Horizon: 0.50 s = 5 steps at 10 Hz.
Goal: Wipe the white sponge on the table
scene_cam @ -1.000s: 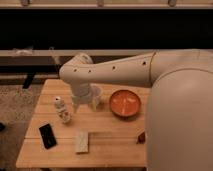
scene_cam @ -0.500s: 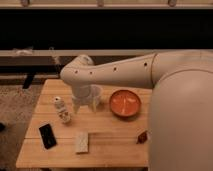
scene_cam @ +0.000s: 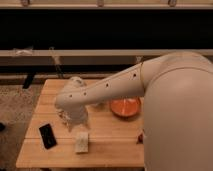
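Camera view: light plank worktop (scene_cam: 115,150), arm (scene_cam: 115,82) reaching in from 3 o'clock across its middle. Tool (scene_cam: 76,123) hangs at the arm's end over the worktop's 8 o'clock area, just beside the white sponge (scene_cam: 81,142) and at the sponge's 12 o'clock; no contact evident. Tool's state: part open. Sponge lies flat near the front edge, apart from the black slab (scene_cam: 48,135) at its 9 o'clock. Orange bowl (scene_cam: 125,106) sits well apart at its 1 o'clock; small red item (scene_cam: 141,136) lies at its 3 o'clock. Judgement: the step in hand is the approach to the sponge, wiping not yet begun. To do it well, come down squarely over the sponge's centre and take it across the narrow way, so the soft block neither twists nor squirts out. Press lightly enough that it slides rather than buckles. Strokes likely run best toward 3 o'clock along bare planks; toward 9 o'clock the slab would get shoved. Stop short of the front edge. Mind the arm's sweep near the bowl.
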Motion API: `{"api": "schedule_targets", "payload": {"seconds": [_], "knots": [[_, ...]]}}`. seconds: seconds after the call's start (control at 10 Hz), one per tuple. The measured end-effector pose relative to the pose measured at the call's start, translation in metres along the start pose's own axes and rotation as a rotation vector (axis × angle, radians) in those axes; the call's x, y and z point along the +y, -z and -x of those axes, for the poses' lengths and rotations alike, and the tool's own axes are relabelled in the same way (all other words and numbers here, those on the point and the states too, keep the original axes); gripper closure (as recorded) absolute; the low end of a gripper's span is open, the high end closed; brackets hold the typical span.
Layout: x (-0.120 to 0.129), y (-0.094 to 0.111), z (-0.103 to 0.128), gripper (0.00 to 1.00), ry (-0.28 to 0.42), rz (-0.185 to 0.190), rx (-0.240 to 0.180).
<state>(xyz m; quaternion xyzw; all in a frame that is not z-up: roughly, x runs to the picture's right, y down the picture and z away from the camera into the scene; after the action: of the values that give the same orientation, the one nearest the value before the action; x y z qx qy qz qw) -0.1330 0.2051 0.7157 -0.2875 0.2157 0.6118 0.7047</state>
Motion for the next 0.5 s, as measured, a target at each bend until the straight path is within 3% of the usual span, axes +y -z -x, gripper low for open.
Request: {"api": "schedule_targets", "payload": {"seconds": [0.5], "knots": [[0.001,-0.038,-0.011,0.35,0.017,-0.003,0.019]]}}
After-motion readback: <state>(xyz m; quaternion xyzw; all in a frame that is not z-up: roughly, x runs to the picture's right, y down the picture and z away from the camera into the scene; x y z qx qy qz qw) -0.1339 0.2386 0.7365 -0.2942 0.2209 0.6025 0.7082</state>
